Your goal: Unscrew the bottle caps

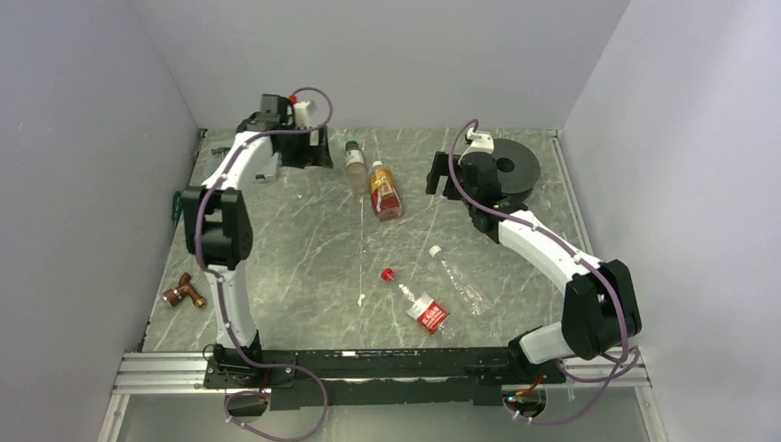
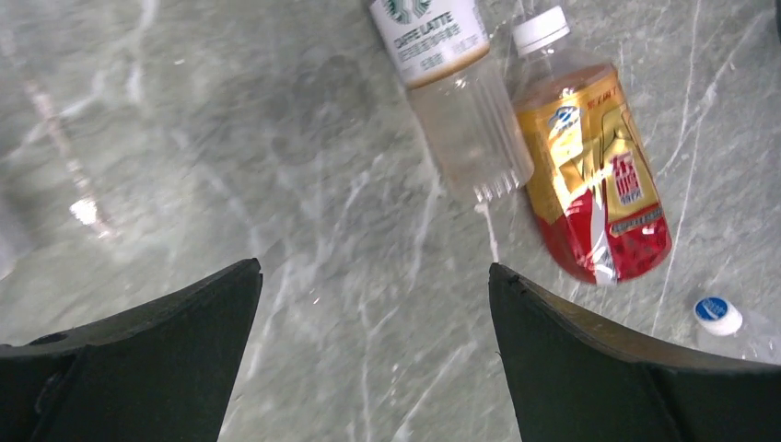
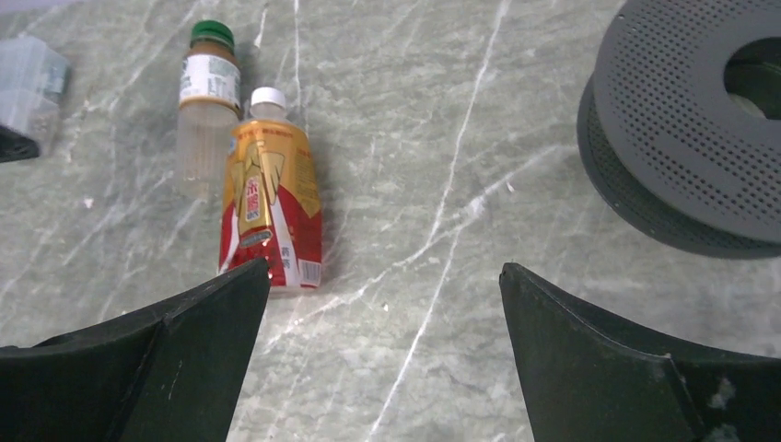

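Left of the black spool, flat on the bench: green-capped bottle touching amber bottle; red-capped bottle, plain bottle farther off, capped. Left tool, right tool gape empty, apparently readied for grasping.
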`<action>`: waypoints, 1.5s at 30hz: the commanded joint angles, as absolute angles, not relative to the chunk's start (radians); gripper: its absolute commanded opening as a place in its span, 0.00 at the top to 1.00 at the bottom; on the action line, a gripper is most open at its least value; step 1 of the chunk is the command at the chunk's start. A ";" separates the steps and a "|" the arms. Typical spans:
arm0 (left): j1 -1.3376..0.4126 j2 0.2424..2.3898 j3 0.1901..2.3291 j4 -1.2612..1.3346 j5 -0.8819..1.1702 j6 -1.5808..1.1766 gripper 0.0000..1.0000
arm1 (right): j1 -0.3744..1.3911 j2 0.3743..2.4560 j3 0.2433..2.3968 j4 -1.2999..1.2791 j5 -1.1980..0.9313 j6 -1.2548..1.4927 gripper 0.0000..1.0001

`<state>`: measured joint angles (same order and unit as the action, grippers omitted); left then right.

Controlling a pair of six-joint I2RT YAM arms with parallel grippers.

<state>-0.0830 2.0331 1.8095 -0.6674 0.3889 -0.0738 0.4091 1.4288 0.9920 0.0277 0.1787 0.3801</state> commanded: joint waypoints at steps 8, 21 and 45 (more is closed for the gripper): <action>-0.243 2.360 2.198 -0.699 0.259 -0.264 0.01 | 0.475 1.290 0.964 -0.105 0.318 0.386 0.00; -0.273 2.439 2.127 -0.647 0.170 -0.246 0.01 | 0.480 1.204 0.922 -0.115 0.265 0.426 0.01; -0.278 2.096 1.756 -0.562 0.328 -0.136 0.63 | 0.481 1.326 0.976 -0.070 0.130 0.479 0.13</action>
<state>-0.2699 2.2955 1.8668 -0.5594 0.2420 -0.1501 0.4770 1.2575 0.8787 -0.1116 0.1986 0.4492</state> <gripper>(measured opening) 0.644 0.870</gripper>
